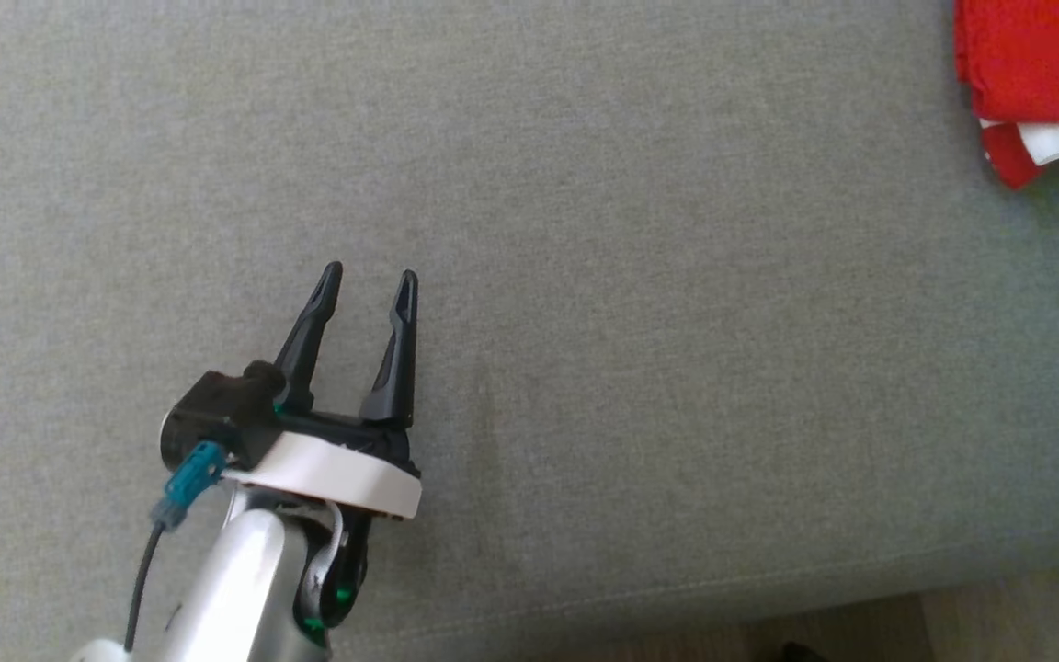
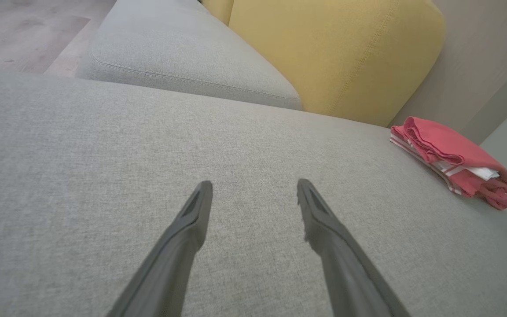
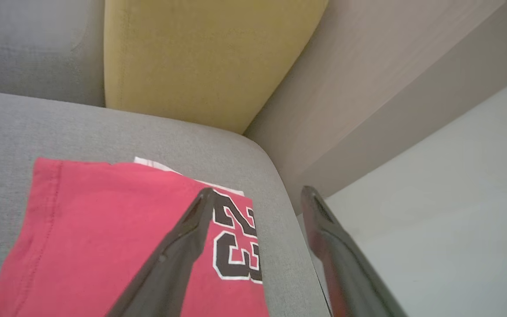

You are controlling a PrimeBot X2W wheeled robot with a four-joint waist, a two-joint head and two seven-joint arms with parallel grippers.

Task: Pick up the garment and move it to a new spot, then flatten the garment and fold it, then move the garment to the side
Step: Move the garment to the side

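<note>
Soft, even daylight lies bright on the grey sofa cushion (image 1: 677, 276); shadows are faint and diffuse. The head view tints green toward the right. Wrist views bend at their edges, and the left claw (image 2: 254, 187) blurs nearest the lens.

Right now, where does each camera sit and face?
Head view: on the head, facing down at the grey seat; left hand open, lower left.
Left wrist view: along its fingers, across the seat toward the yellow cushion.
Right wrist view: right hand open over the red garment.
Shared: both wrist views show cushion and garment.
</note>
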